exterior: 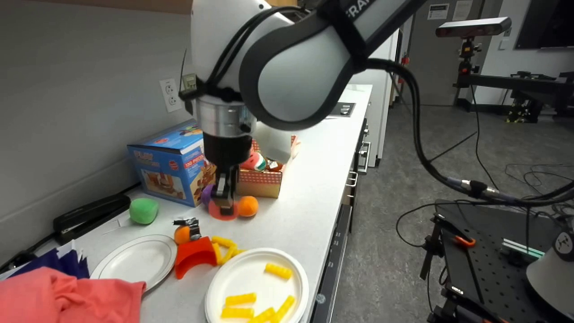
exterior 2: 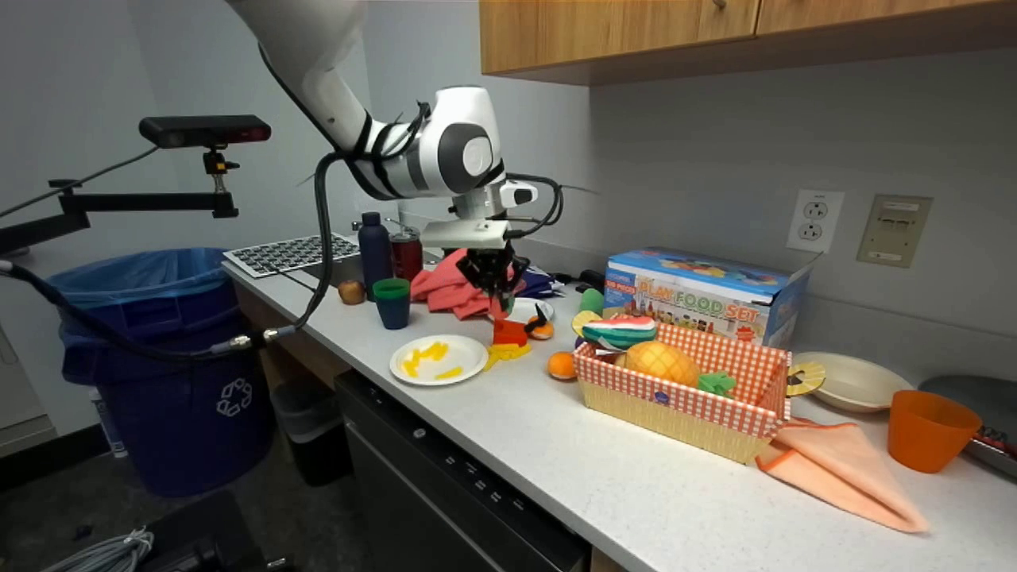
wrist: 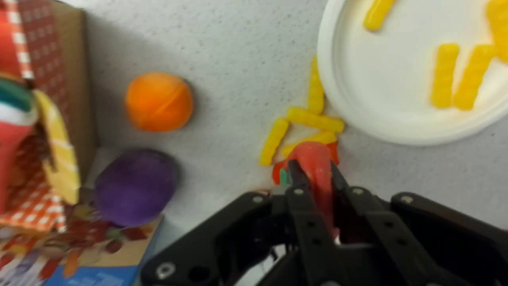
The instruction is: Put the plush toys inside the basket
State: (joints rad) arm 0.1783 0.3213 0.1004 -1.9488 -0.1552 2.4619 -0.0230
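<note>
Got the red toy [wrist: 320, 178] pinched in the gripper [wrist: 315, 165], looking well squashed in the wrist view. Seems to be hanging roughly above the loose fries [wrist: 274, 141], toward the wall edge of the desk [exterior 2: 516, 433] from the plate [wrist: 385, 87]; a little way up off the desk. Probably at the carry step, so head for the basket [exterior 2: 667, 427], farther along the front edge than the plate and set back from that edge.

Tips: rise first, then go sideways. Clear the near rim with room to spare, plus the melon [exterior 2: 624, 330] piled up at that end. Don't clip the orange [wrist: 158, 102] (front-edge side) or the purple toy [wrist: 137, 186] (wall-edge side), lying just outside that same end. Watch out for the box [exterior 2: 691, 310] too, between basket and wall edge.

Aim for the wall-edge side of the pineapple [exterior 2: 661, 362]; looks roomier there. Get low before letting go, ease the grip apart slowly and back straight up. Otherwise might snag soft cloth and drag something out. No need to baby the squeeze, probably; should spring back fine. Afterwards, worth coming back for the orange and the purple toy.
</note>
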